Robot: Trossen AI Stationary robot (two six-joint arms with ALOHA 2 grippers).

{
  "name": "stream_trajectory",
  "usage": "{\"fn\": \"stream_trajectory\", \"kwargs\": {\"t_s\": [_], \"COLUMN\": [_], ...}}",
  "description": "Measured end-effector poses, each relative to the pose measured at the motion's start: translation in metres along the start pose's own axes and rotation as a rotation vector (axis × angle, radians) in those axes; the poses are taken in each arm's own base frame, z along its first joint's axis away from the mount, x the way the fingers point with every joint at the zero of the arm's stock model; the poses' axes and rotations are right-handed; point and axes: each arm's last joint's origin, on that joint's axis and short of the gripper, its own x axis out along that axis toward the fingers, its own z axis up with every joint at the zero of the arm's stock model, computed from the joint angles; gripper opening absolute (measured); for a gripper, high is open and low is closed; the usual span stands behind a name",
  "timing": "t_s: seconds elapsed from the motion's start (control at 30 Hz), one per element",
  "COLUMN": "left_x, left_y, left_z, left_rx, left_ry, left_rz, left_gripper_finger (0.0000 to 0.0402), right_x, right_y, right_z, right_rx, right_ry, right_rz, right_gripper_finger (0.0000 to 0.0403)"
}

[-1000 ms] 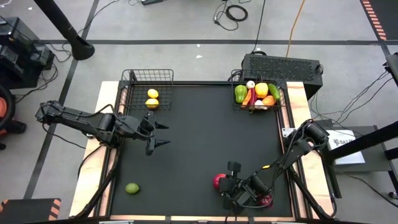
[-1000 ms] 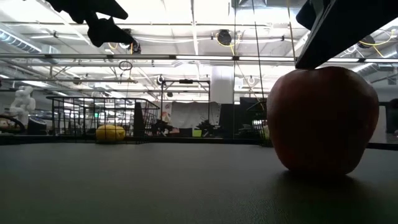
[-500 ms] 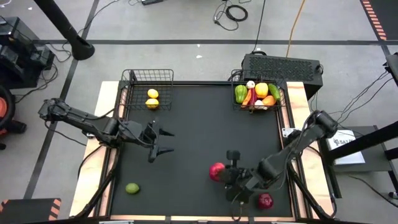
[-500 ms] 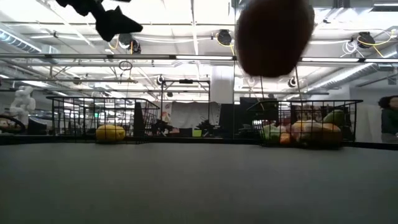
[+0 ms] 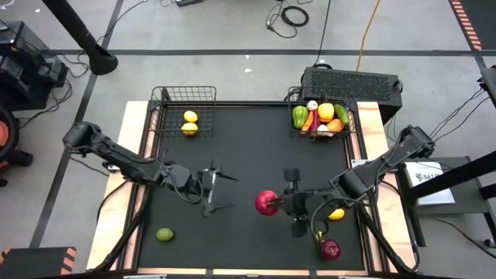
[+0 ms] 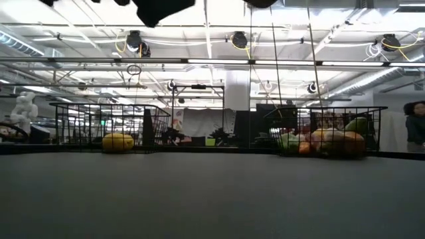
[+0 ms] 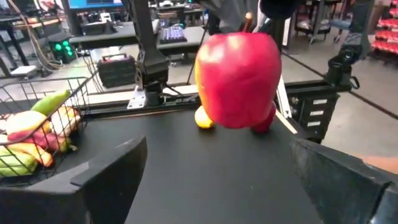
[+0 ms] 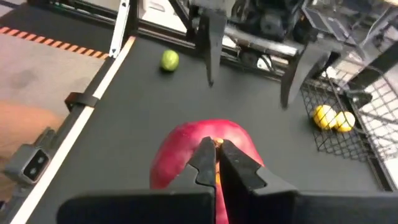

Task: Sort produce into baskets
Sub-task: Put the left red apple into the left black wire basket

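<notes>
The right end effector [image 5: 284, 203] pinches a red apple [image 5: 267, 203] by its stem, holding it above the middle of the black surface [image 5: 248, 147]. Facing it, the left end effector [image 5: 222, 191] hangs with fingers spread wide. A lime [image 5: 164, 234], a lemon [image 5: 336, 214] and a second apple [image 5: 331, 249] lie loose.
</notes>
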Motion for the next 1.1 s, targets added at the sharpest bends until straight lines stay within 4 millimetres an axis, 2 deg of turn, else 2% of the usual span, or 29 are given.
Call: {"fn": "stream_trajectory", "kwargs": {"t_s": [0.4, 0.6, 0.87, 1.1], "left_x": [0.032, 0.037, 0.046, 0.051], "left_y": [-0.006, 0.000, 0.011, 0.011], "left_z": [-0.026, -0.023, -0.026, -0.020], "left_rx": [-0.062, -0.098, -0.107, -0.103], "left_ry": [-0.049, -0.129, -0.127, -0.140], "left_rz": [-0.012, 0.001, 0.018, -0.005], "left_gripper_finger": [0.0400, 0.0400, 0.0400, 0.0400], "right_x": [0.012, 0.015, 0.018, 0.019], "right_y": [-0.021, -0.028, -0.035, -0.037], "right_z": [0.006, 0.006, 0.006, 0.007], "right_rx": [-0.020, -0.024, -0.030, -0.036], "right_ry": [-0.039, -0.036, -0.038, -0.040], "right_rz": [0.026, 0.005, 0.010, 0.002], "right_gripper_finger": [0.0000, 0.0000, 0.0000, 0.0000]}}
